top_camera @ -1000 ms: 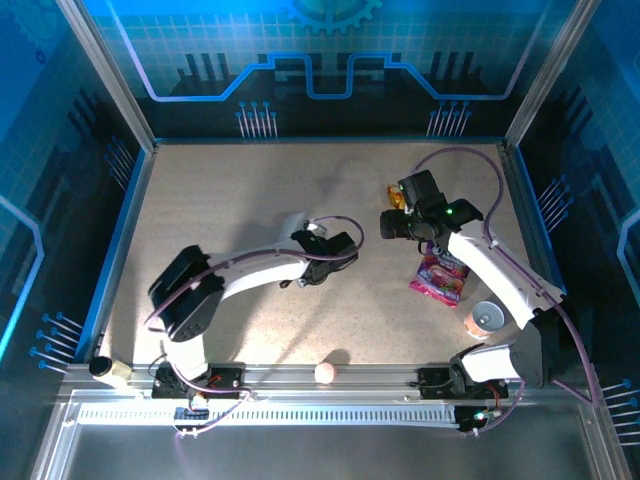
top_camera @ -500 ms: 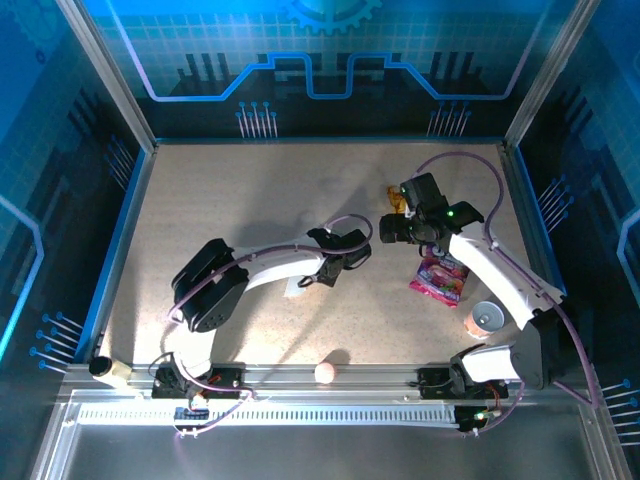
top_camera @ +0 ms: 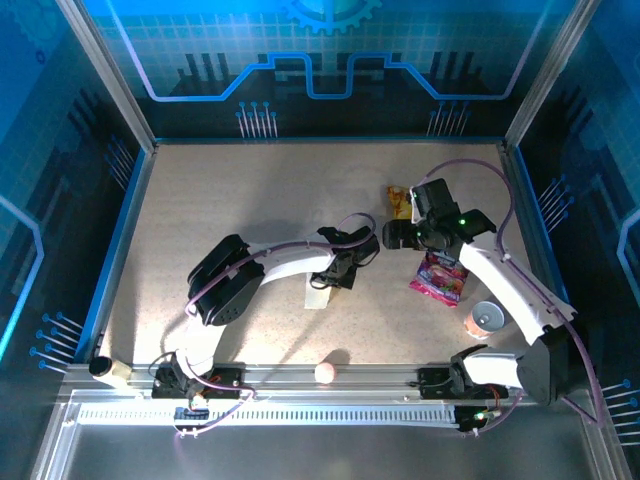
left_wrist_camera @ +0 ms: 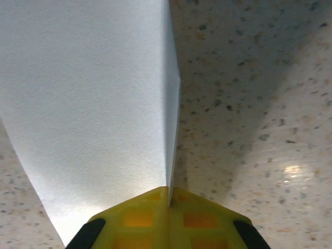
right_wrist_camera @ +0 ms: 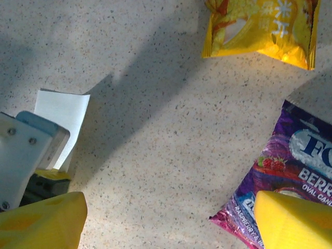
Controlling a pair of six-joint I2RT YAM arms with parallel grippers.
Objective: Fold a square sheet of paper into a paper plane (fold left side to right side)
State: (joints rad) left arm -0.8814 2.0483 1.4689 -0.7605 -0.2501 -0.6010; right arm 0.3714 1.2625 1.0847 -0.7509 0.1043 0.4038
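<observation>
The left tool (left_wrist_camera: 168,199) is clenched on the paper (left_wrist_camera: 88,104): its yellow fingers (left_wrist_camera: 137,218) meet with the sheet's edge nipped between them. In the left wrist view the white sheet spreads from the pads toward 12 and 11 o'clock, with one straight edge running from the pads to 12 o'clock and a shadow on the speckled worktop (left_wrist_camera: 270,104) at its 3 o'clock side.

From above, the paper (top_camera: 318,295) shows as a narrow white shape near the middle of the worktop (top_camera: 230,200), at 7 o'clock of the left tool (top_camera: 345,270). I cannot tell whether it lies flat or is partly lifted.

The right tool (top_camera: 392,235) hangs at 2 o'clock of the left one, near but apart. It is released: its yellow fingers (right_wrist_camera: 293,218) stand wide with bare worktop between them. In its wrist view the paper (right_wrist_camera: 62,116) lies at 10 o'clock of the right tool (right_wrist_camera: 168,207).

A yellow packet (top_camera: 400,203) lies at 12 o'clock of the right tool, and a purple packet (top_camera: 440,277) at 4 o'clock. A can (top_camera: 483,318) stands at 4 o'clock of the purple packet. A ball (top_camera: 325,373) sits at 6 o'clock of the paper, by the near edge.
</observation>
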